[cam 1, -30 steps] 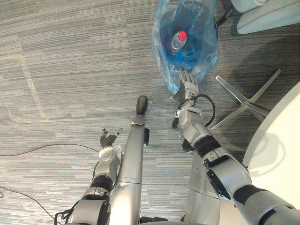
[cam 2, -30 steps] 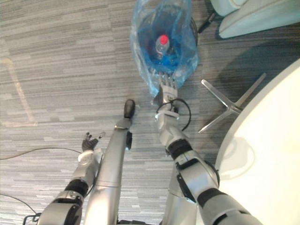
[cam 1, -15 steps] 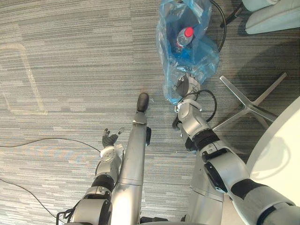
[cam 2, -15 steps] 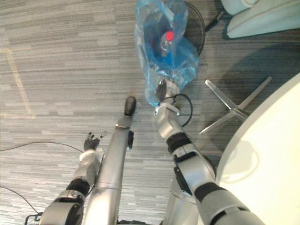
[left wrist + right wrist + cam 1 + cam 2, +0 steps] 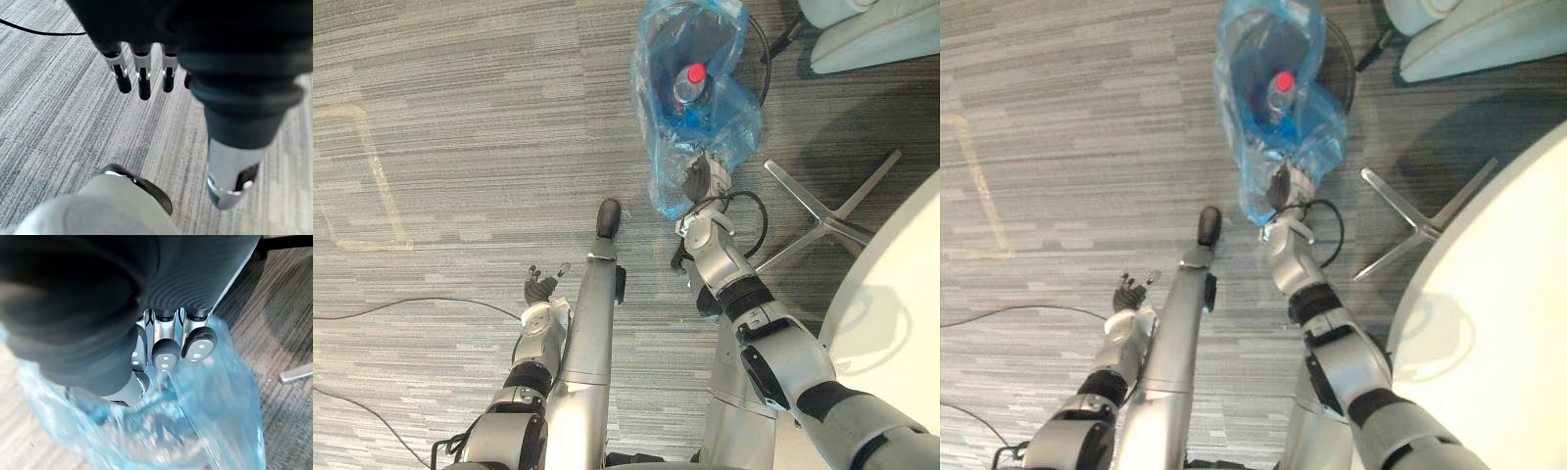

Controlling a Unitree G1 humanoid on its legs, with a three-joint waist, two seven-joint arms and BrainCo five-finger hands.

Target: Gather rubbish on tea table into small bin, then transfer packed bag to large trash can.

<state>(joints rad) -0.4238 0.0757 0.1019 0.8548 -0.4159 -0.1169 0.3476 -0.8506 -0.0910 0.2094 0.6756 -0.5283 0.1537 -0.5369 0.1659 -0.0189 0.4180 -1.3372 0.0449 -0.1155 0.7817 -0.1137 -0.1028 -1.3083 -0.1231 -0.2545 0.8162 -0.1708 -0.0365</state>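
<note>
**Item:** blue plastic bag, translucent film, lining the small dark bin on the grey carpet floor with its mouth gaping upward.

**Contents:** one clear bottle with a red cap, lying among crumpled blue film. Other rubbish cannot be made out. A thin dark curve shows past the bag's far side; it is the rim of the small bin.

**Right hand**: at the bag's near lower edge. Fingers are curled in, dark tips against the film, thumb closing toward them. This is judged to be a pinch on a fold of the bag.

**Left hand**: low over the carpet, well apart from the bag, fingers straight and loosely spread, holding nothing.

**Surroundings:**
- White round tabletop at the right edge.
- Silver chair base between the tabletop and the bag.
- Pale upholstered seat beyond.

**Handling:**
- The film looks thin, soft and slippery, and is probably easy to tear. It has no stiffness and will sag wherever it is unsupported.
- The load is likely light, but the loose bottle may roll, shift the weight or slide out of the open mouth.
- The best hold is judged to be the rim, bunched so the mouth closes. A lift from the lower wall would tend to upend the bag.
- The chair legs could snag the film.
</note>
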